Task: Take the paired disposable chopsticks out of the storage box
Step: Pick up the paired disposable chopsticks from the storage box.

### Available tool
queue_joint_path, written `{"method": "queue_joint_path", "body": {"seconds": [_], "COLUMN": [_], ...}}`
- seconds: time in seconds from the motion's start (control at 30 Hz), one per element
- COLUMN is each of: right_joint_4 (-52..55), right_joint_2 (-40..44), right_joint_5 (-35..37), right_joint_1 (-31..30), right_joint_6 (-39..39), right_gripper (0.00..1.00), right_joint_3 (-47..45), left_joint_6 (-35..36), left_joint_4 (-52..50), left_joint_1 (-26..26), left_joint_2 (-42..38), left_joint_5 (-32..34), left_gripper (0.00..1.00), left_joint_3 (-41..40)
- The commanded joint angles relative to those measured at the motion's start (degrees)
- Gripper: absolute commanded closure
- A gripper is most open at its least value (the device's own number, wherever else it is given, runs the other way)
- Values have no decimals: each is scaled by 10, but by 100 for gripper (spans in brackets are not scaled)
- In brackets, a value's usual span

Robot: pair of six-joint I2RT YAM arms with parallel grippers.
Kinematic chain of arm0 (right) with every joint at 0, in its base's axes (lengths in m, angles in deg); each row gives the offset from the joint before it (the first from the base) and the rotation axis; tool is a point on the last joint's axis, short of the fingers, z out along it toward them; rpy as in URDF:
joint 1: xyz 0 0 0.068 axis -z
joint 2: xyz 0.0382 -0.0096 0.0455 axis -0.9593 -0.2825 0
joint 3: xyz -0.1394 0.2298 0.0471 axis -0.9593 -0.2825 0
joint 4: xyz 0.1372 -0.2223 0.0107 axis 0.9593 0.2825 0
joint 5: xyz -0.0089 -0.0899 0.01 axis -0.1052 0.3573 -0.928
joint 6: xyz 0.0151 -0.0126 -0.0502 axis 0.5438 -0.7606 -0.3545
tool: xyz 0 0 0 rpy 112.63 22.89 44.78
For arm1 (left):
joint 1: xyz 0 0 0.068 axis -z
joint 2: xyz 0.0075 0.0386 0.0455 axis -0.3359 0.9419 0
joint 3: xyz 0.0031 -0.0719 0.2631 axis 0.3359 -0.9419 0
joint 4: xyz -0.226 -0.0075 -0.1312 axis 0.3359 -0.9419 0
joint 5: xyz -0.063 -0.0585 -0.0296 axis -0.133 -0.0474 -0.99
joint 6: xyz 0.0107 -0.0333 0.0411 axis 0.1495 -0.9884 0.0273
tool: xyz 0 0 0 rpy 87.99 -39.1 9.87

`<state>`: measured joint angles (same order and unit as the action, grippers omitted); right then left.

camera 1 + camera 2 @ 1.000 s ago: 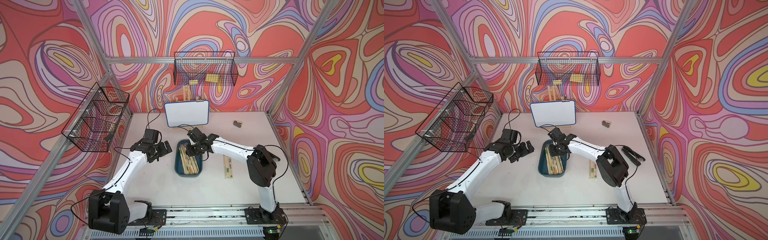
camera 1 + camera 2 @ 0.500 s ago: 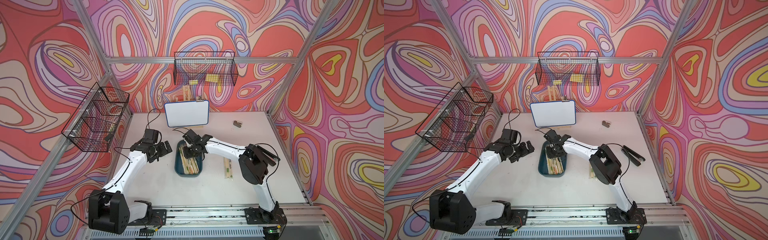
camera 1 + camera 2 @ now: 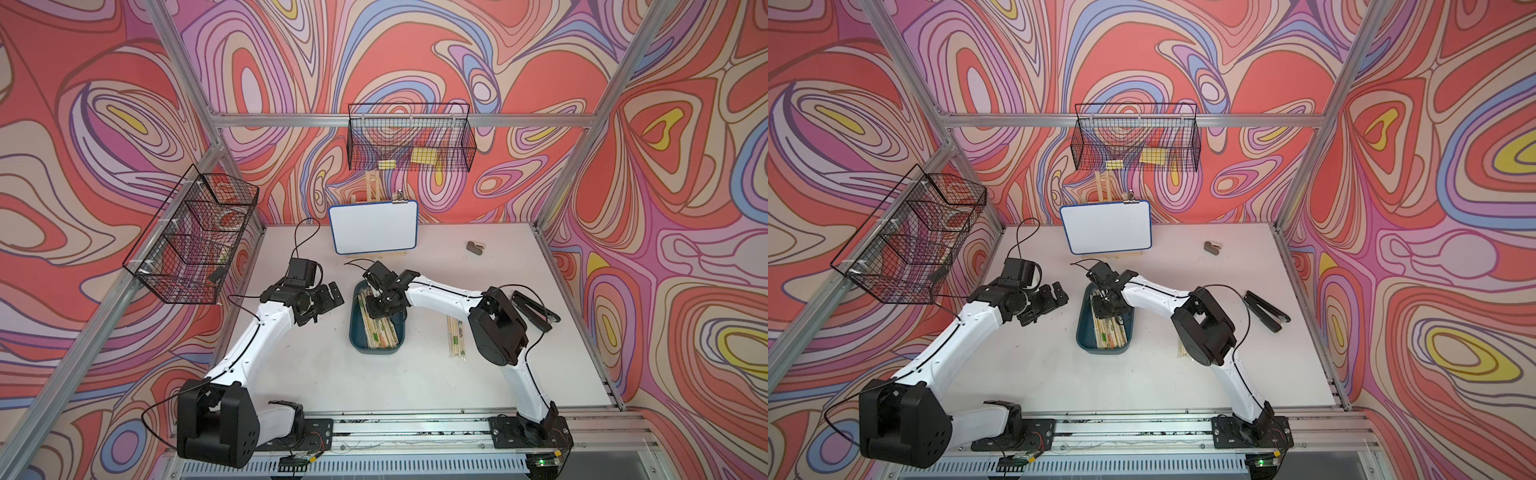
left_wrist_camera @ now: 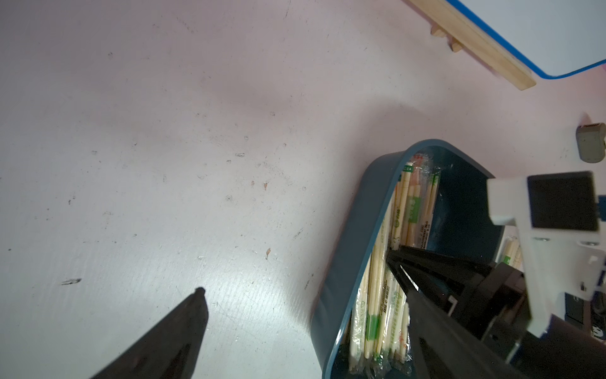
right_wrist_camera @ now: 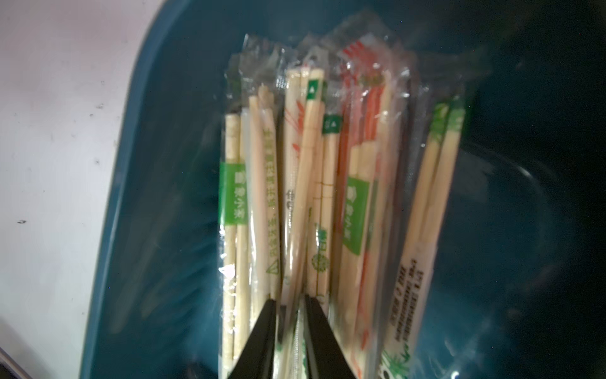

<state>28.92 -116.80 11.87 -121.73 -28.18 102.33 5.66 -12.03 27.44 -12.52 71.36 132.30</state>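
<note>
mostly green-printed, clear-sleeved pale chopsticks (image 5: 305, 197), loosely bundled.

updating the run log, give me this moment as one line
right gripper: pinching one chopstick pair in storage box | left gripper: open, over table beside box | other pairs: on table by right arm

Top views: high overhead pair, facing down over whole table (image 3: 415, 374). Wrist views: close, both sharing the storage box (image 4: 356, 231).

place: robot lab cell | evidence: aluminium frame (image 3: 291, 120), printed swirl walls (image 3: 415, 54), base rail (image 3: 415, 420)
</note>
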Motion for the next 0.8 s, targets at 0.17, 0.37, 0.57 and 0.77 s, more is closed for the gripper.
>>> {"method": "queue_joint_path", "body": {"seconds": [0.17, 0.37, 0.57, 0.77], "right_joint_4": [8, 11, 20, 18], "right_joint_2": [-15, 6, 36, 65], "right_joint_5": [3, 11, 36, 49], "right_joint_1": [-3, -3, -2, 0], "right_joint_6": [-4, -5, -6, -3], "right_gripper": [86, 94, 96, 97], "right_joint_3": [11, 1, -5, -8], "left_joint_6": [8, 6, 5, 5], "left_joint_4": [3, 4, 4, 3], "left_joint_1": [-6, -6, -6, -6], "left_joint_2": [-3, -2, -1, -3], "left_joint_5": [-6, -9, -10, -11], "left_gripper": [0, 0, 0, 0], "left_joint_3": [-9, -10, -9, -10]}}
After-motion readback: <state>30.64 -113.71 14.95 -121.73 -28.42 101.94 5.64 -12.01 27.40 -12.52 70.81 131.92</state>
